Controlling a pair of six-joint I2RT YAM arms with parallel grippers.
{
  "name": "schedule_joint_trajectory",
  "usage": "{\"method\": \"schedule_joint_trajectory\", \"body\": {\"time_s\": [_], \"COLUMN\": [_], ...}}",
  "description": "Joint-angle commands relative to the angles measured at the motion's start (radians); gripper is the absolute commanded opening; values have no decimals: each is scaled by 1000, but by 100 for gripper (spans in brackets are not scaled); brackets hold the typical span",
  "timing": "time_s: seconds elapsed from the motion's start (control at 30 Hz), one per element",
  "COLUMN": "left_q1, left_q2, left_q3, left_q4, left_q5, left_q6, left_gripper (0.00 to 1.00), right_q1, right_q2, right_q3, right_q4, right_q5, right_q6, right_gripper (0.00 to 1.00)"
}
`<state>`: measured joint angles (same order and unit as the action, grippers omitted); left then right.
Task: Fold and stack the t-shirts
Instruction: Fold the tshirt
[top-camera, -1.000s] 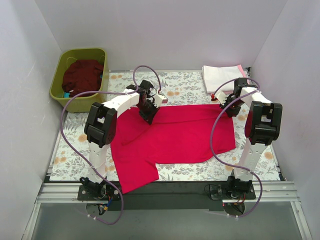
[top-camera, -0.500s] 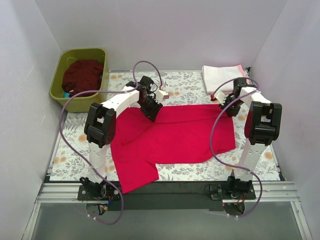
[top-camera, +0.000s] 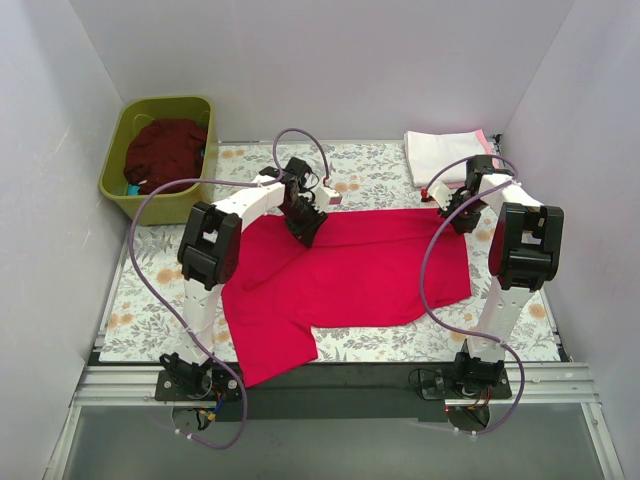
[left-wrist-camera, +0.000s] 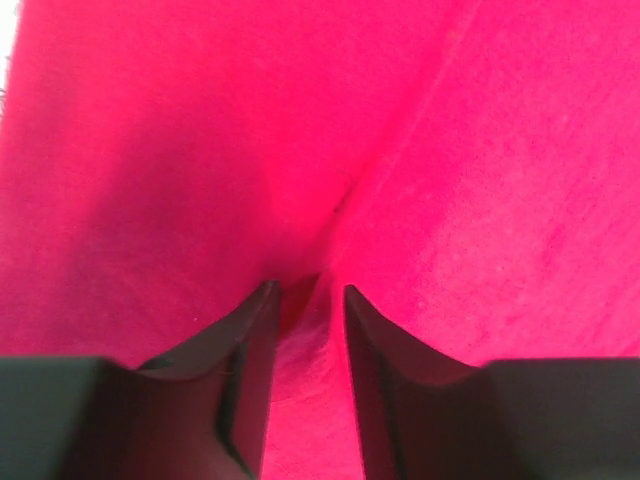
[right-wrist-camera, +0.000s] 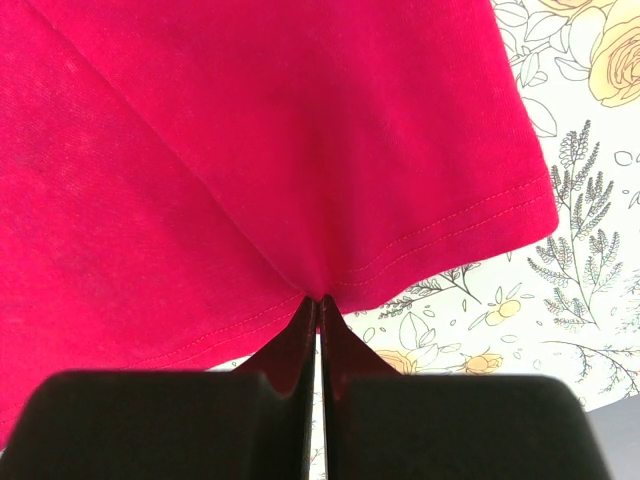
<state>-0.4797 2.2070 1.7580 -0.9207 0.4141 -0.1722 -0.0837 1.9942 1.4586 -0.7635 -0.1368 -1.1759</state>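
Two hands were down on the red t-shirt (top-camera: 350, 270), which lay spread nearly flat across the middle of the flowered counter (top-camera: 380, 172), its near-left part reaching the counter's front edge. The left hand (left-wrist-camera: 305, 292) sat a little in from the shirt's far edge, left of its middle. Its fingers stood part-way apart, with a small ridge of red cloth puckered up between the tips, and they were not pressed onto it. The right hand (right-wrist-camera: 320, 300) was at the shirt's far right corner, fingers squeezed together on the stitched hem, and the cloth gathered into folds at the pinch. Just beyond that same corner lay a folded white t-shirt (top-camera: 443, 150), with a strip of pale pink t-shirt (top-camera: 487, 137) showing at its right edge. Off the red shirt's far left, close beside it, a green tub (top-camera: 112, 172) held a crumpled dark maroon t-shirt (top-camera: 165, 150).
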Motion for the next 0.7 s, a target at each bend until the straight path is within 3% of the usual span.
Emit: {"method": "schedule_joint_trajectory", "body": {"time_s": [0.0,0.07,0.2,0.67], "left_q1": [-10,-8,-10,-8], "left_q2": [-33,-50,-76,-158], "left_q3": [-18,-31,-35,-98], "left_q4": [-7,-6,-23,-61], "left_q5": [12,15,25,26], "left_q6": [34,36,42,66], "left_gripper": [29,24,1,0], "right_q1": [4,4,4,-11], "right_q2": [-28,-26,-37,-94], "right_q3": [9,14,14,-37], "right_q4": [-30,-31,-33,-46], "right_q5": [13,13,17,34], "right_q6": [-74,-74,-77,-114], "right_gripper": [1,1,1,1]}}
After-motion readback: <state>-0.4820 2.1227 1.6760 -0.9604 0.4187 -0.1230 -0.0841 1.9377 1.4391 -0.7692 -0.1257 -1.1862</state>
